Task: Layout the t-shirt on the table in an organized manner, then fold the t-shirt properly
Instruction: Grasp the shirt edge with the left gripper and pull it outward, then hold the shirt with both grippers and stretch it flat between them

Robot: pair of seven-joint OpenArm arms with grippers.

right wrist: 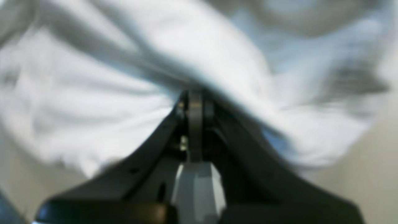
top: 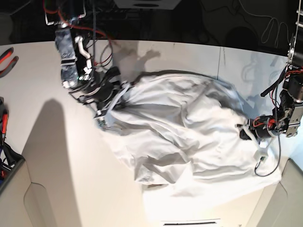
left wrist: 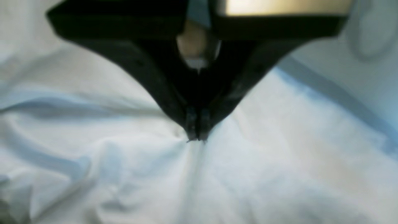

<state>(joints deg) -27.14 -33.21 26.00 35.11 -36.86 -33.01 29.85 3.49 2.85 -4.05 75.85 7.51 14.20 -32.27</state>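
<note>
sprawling crumpled across one table [top: 42, 142], a single t-shirt [top: 184, 142] sits pinched between two clamped grippers, left [left wrist: 196, 135] and right [right wrist: 195, 102], red pliers [top: 7, 56] nearby

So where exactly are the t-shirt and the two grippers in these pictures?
t-shirt [top: 189, 137], base view, middle of the crumpled cloth.
left gripper [left wrist: 196, 137], left wrist view, closed fingertips pinching cloth.
right gripper [right wrist: 195, 96], right wrist view, fingertips meeting at cloth.

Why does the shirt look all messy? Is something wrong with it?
Nothing looks torn or spilled. The large white wrinkly cloth t-shirt just lies bunched and creased across the wide white table, not flat. The left gripper and right gripper each pinch a fold of it.
</note>
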